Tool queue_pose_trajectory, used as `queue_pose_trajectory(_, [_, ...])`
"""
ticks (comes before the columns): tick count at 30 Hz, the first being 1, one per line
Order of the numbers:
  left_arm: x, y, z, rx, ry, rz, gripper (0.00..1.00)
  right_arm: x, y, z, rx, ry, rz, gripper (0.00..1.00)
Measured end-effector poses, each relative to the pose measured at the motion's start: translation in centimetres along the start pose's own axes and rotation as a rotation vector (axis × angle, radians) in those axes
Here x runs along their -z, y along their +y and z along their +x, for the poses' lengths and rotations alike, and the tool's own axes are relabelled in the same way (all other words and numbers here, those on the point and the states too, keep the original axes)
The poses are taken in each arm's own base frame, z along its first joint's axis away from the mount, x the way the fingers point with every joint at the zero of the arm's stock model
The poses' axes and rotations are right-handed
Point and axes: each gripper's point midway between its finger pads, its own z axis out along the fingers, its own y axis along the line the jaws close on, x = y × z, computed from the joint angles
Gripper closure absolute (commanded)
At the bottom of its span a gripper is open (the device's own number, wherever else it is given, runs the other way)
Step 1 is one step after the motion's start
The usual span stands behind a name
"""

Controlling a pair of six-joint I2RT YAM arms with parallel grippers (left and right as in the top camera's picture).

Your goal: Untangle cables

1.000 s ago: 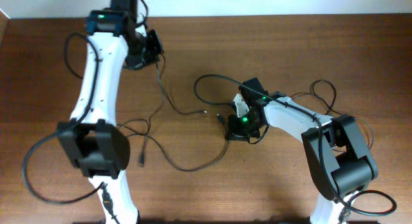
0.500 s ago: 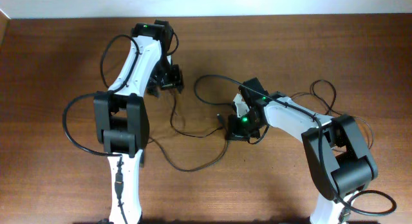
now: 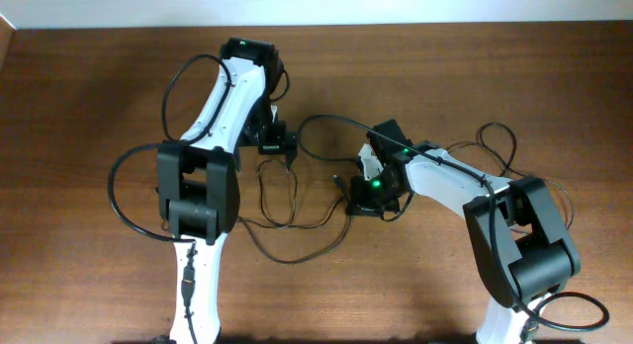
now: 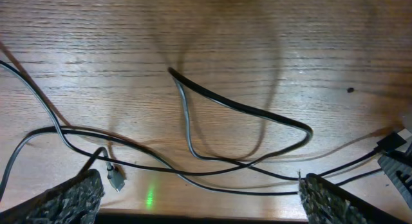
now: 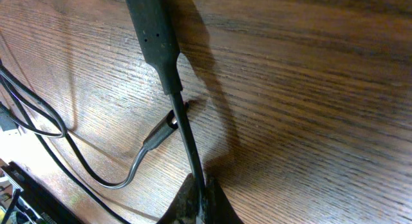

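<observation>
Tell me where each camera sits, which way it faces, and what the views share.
Overhead: fixed above the table, facing straight down; shows left arm, right arm and the cables.
Left wrist: on the left arm, facing down at a cable loop; the open left jaws' fingertips fill the bottom corners.
Right wrist: low over the wood, facing along a cable pinched by the shut right jaws' fingertips.
Shared: overhead and left wrist both appear to show that loop.

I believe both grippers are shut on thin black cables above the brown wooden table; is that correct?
Not quite: only the right gripper is shut on a thin black cable. The left wrist view shows the left gripper open, its fingers wide apart, gripping nothing above the brown wooden table.
</observation>
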Motion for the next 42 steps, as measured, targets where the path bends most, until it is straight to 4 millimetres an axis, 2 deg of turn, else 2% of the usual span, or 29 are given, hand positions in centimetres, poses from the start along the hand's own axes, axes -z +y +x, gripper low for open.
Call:
queue_pose_trajectory(3, [-0.1, -0.7, 0.2, -0.015, 0.001, -0.002, 0.01, 0.0, 0.0, 0.0, 0.000, 0.000, 0.000, 0.96])
queue_pose_trajectory(7, [-0.1, -1.0, -0.1, 0.067, -0.008, 0.016, 0.01, 0.0, 0.0, 0.0, 0.001, 0.000, 0.000, 0.96])
queue_pose_trajectory(13, [0.3, -1.9, -1.7, 0.177, -0.079, 0.065, 0.01, 0.0, 0.0, 0.0, 0.000, 0.001, 0.001, 0.96])
queue_pose_trajectory(16, [2.8, -2.1, -1.1, 0.213, -0.145, 0.089, 0.01, 0.0, 0.0, 0.0, 0.000, 0.001, 0.001, 0.96])
queue_pose_trajectory(18, [5.7, -2.4, 0.6, 0.220, -0.217, 0.083, 0.01, 0.0, 0.0, 0.0, 0.000, 0.001, 0.001, 0.96])
queue_pose_trajectory(19, [6.5, -2.7, 1.1, 0.217, -0.241, 0.084, 0.01, 0.0, 0.0, 0.0, 0.000, 0.001, 0.001, 0.96])
queue_pose_trajectory(21, [7.1, -3.1, 1.5, 0.240, -0.265, 0.084, 0.01, 0.0, 0.0, 0.0, 0.000, 0.001, 0.001, 0.96])
queue_pose_trajectory(26, [8.7, -1.9, 2.0, 0.309, -0.332, 0.048, 0.01, 0.0, -0.1, 0.1, -0.001, 0.002, 0.002, 0.96])
queue_pose_trajectory(30, [10.3, 1.0, 4.5, 0.398, -0.432, 0.002, 0.01, 0.0, -0.1, 0.0, -0.001, 0.001, 0.005, 0.96])
queue_pose_trajectory(32, [9.5, 2.2, 4.8, 0.435, -0.470, 0.029, 0.01, 0.0, -0.1, 0.0, -0.001, 0.001, 0.004, 0.96])
queue_pose_trajectory(34, [7.2, 2.5, 4.5, 0.458, -0.476, 0.079, 0.00, 0.0, -0.1, 0.0, -0.001, 0.001, 0.004, 0.96])
queue_pose_trajectory(36, [2.9, 1.2, 4.8, 0.449, -0.386, 0.161, 0.01, 0.0, -0.1, 0.0, -0.001, 0.001, 0.004, 0.96])
queue_pose_trajectory(39, [-0.9, -0.4, 5.3, 0.474, -0.311, 0.219, 0.01, 0.0, -0.1, 0.0, 0.000, -0.001, 0.003, 0.96])
queue_pose_trajectory(42, [-2.9, -1.6, 5.1, 0.511, -0.312, 0.245, 0.00, 0.0, 0.0, 0.0, 0.000, -0.002, 0.003, 0.96])
